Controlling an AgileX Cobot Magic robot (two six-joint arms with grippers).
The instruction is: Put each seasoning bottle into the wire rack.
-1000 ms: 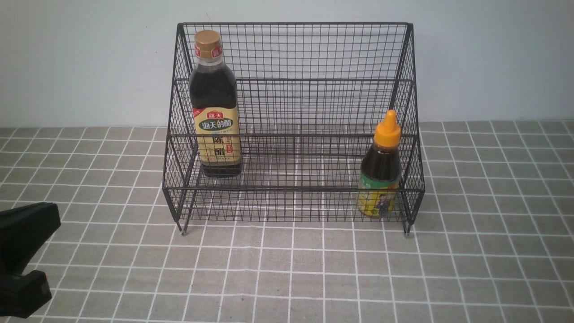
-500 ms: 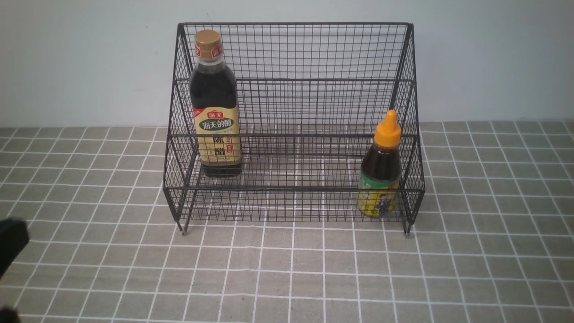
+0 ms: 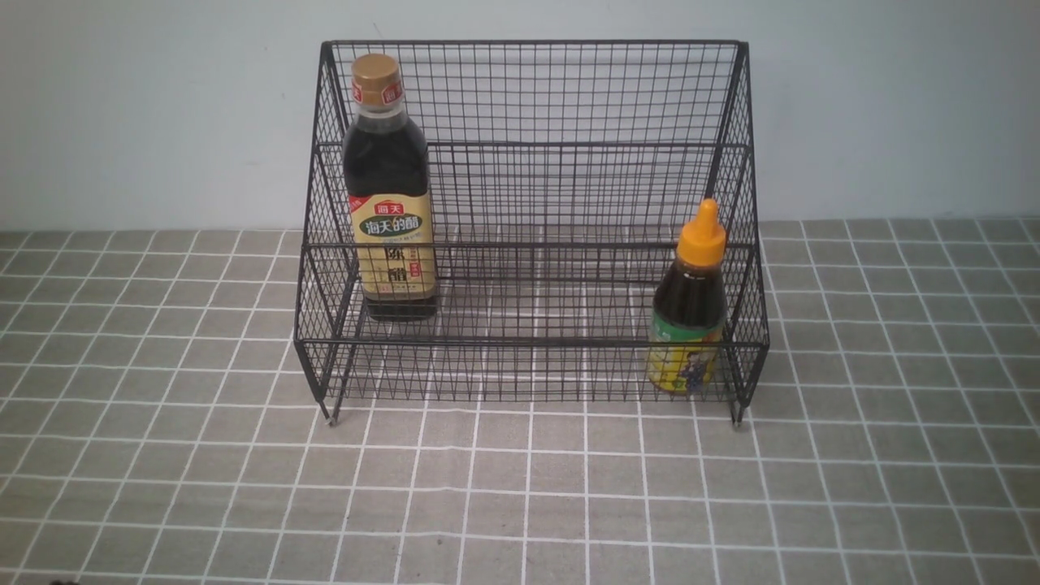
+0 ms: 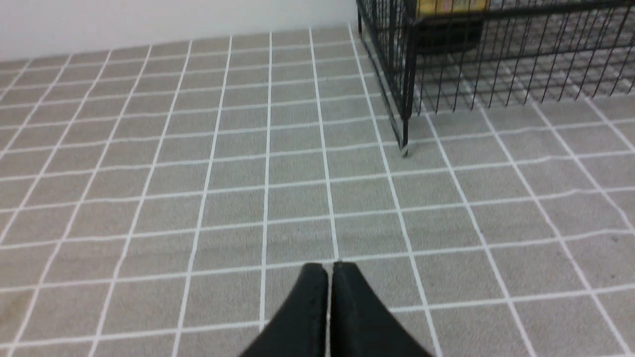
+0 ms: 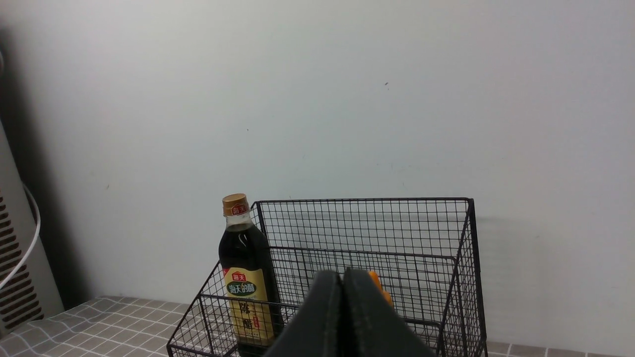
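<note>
Left gripper [image 4: 330,270] jaws together, empty, low over the surface [image 4: 198,188] off the wire rack [image 3: 532,244] corner. Right gripper [image 5: 343,277] also shut and empty, but higher up, facing it. Tall bottle [image 3: 390,191] upper tier, short bottle [image 3: 689,309] lower, both upright. Risk: an arm clipping the rack would topple them.

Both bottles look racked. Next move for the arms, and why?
Probably none beyond parking. The tall bottle and short bottle both stand upright inside the wire rack. The left gripper and right gripper are shut, holding nothing, clear of the rack.
</note>
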